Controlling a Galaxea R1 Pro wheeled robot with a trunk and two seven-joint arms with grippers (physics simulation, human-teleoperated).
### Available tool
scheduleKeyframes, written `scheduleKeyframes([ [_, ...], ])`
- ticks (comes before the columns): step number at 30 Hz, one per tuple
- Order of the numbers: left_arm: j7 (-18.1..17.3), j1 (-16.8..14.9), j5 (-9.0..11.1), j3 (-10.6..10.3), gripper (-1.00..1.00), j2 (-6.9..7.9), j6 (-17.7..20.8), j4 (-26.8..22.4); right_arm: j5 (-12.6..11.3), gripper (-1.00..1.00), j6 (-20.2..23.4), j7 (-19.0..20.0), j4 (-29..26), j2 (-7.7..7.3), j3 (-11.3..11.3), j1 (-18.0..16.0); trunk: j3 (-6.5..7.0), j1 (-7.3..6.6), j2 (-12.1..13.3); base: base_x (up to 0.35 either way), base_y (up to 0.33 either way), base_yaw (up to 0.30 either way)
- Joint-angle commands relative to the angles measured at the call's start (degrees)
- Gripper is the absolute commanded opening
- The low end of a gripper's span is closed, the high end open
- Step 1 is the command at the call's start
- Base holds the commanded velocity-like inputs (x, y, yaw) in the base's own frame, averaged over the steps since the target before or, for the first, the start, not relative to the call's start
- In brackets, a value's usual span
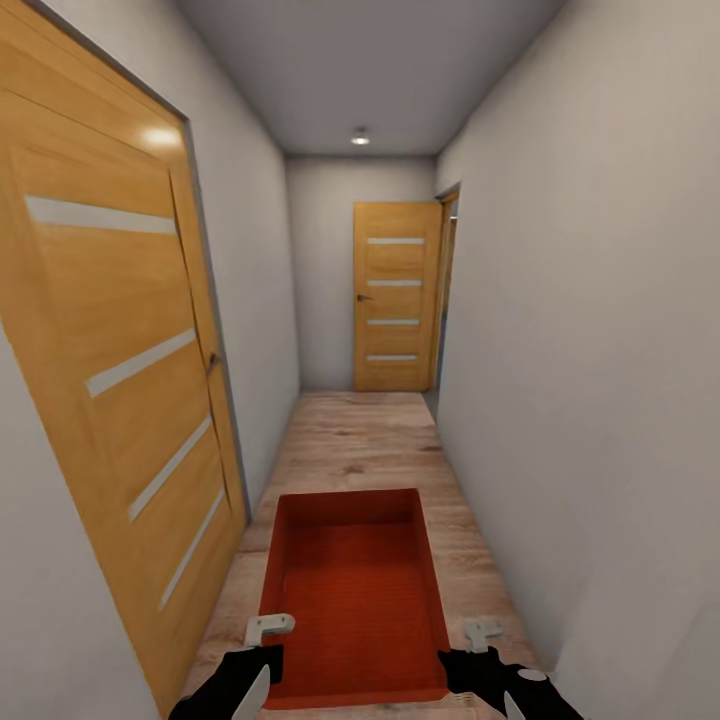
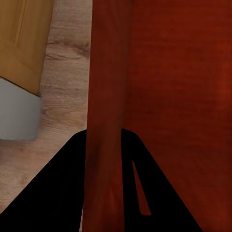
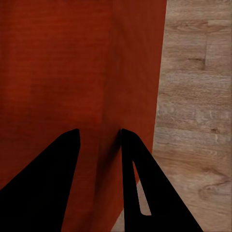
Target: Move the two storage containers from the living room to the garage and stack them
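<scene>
**Hauling a bin down the hallway**

Carrying the orange-red rectangular open-topped storage container (image 1: 355,600) low in front of itself, the robot faced a narrow corridor with a light wood plank floor (image 1: 360,440). The left gripper (image 2: 104,181) was clamped on the bin's left wall and the right gripper (image 3: 99,179) pinched its right wall. A tall orange wooden door (image 1: 110,400) stood close on the left, and another wooden door (image 1: 395,295) stood open at the far end.

Soft, even light from a ceiling lamp (image 1: 360,137) glares on the near door (image 1: 120,360); edges stretch, renders slightly blurred.
</scene>
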Motion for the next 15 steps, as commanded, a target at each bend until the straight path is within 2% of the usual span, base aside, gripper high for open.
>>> scheduleKeyframes([
  [1,-0.5,0.0,1.0,1.5,-1.0,2.87,0.1,-2.5,-0.2,-1.0,0.4,1.8,0.0,-0.13,-0.2,0.0,-0.03,0.05,0.0,0.324,0.0,0.0],
  [15,-0.5,0.0,1.0,1.5,-1.0,2.87,0.1,-2.5,-0.3,-1.0,0.5,1.8,0.0,-0.15,-0.2,0.0,-0.03,0.05,0.0,0.324,0.0,0.0],
])
